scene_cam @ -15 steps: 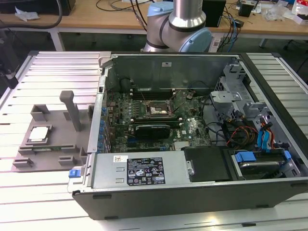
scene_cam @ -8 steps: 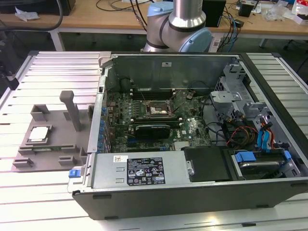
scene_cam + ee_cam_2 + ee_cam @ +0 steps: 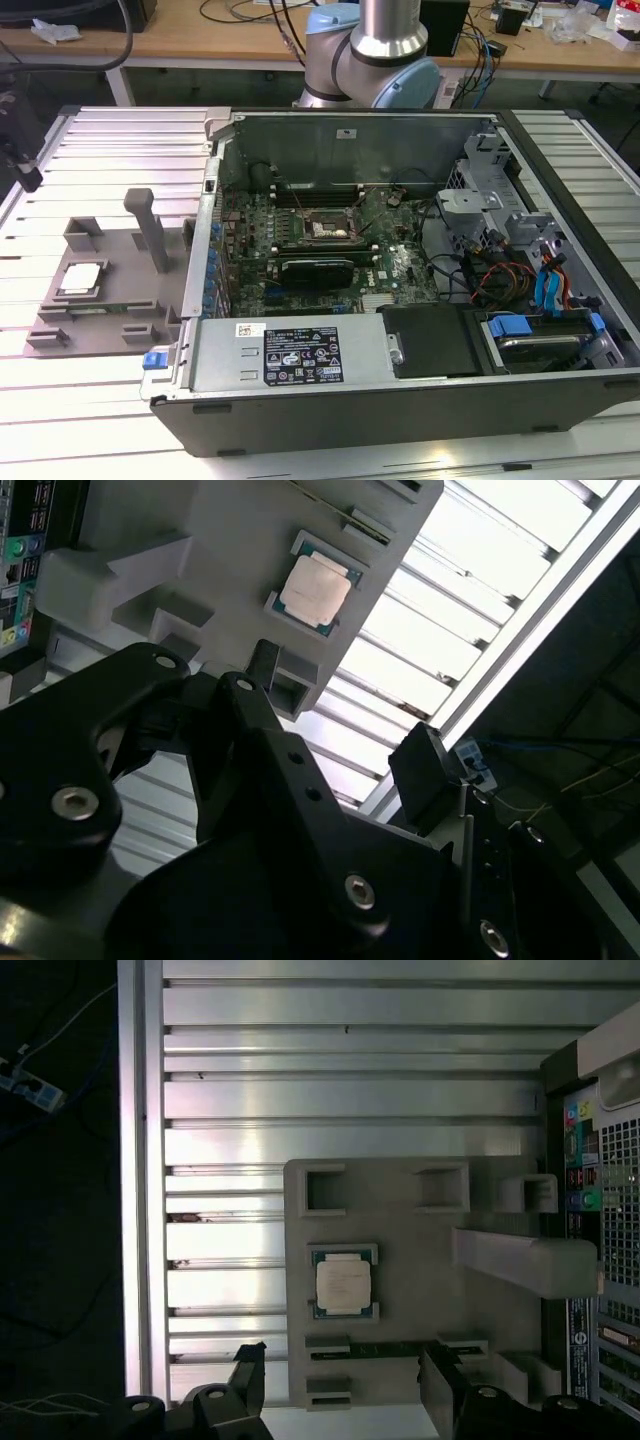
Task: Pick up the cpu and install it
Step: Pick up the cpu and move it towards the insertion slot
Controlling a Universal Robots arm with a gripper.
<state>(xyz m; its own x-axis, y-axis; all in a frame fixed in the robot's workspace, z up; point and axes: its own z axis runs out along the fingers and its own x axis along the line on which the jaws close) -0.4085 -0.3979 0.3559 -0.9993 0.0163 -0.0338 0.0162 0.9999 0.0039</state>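
The cpu (image 3: pixel 343 1285) rests in its grey holder (image 3: pixel 420 1260); gripper (image 3: pixel 343 1360) fingers (image 3: pixel 250 1365) spread wide, empty, apart from it

Dull silver metal top on the cpu (image 3: pixel 343 1285), matt grey plastic holder (image 3: pixel 400 1210), shiny ribbed metal table (image 3: pixel 350 1090)
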